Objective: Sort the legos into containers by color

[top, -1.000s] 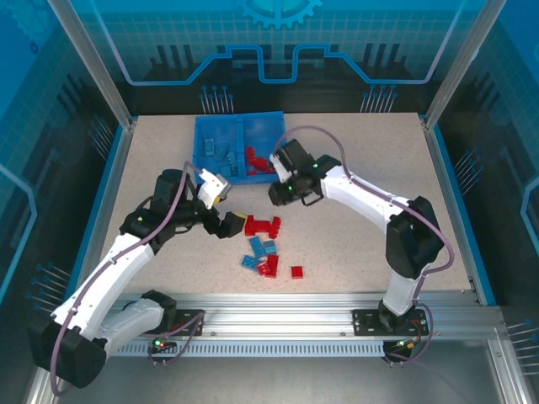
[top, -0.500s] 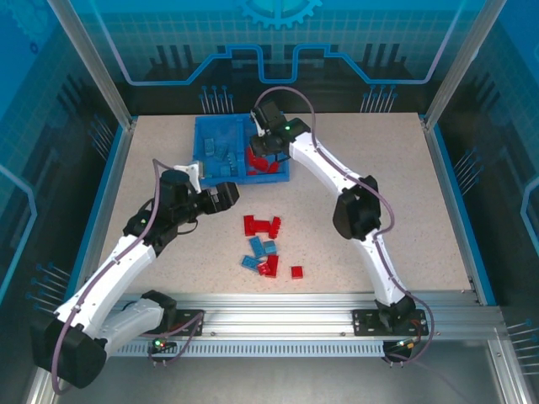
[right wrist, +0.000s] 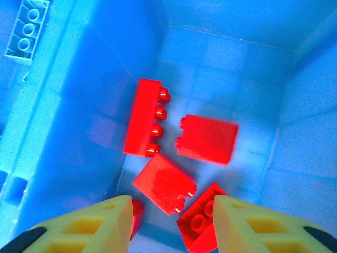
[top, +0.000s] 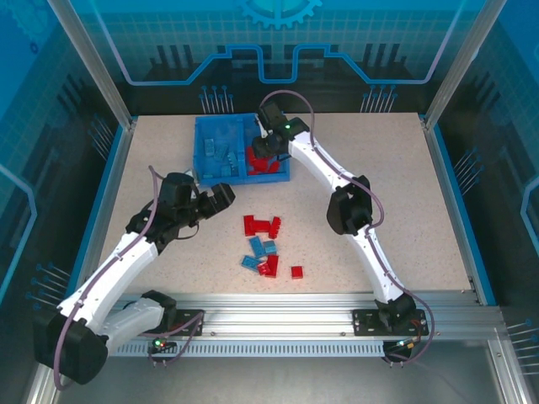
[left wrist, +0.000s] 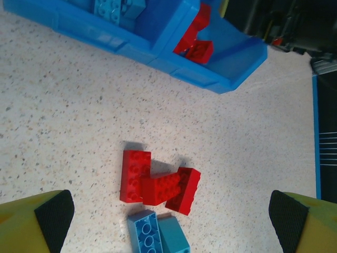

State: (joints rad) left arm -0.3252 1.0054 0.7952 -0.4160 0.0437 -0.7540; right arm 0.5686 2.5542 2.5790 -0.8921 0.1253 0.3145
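The left gripper (top: 222, 197) hangs wide open and empty, nearest the pile. The loose red bricks (left wrist: 158, 182) lie just ahead, the long one pointing away, with light blue bricks (left wrist: 157, 238) touching them. The right gripper (right wrist: 172, 211), fingers apart and empty, is over the sorted red bricks (right wrist: 145, 118) in the right side of the blue bin (top: 200, 147).

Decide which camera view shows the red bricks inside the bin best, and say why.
Right wrist view: the red bricks lie close below, studs distinct. The top external view gives a small red patch beside the right arm; the left wrist view catches a few over the bin wall.
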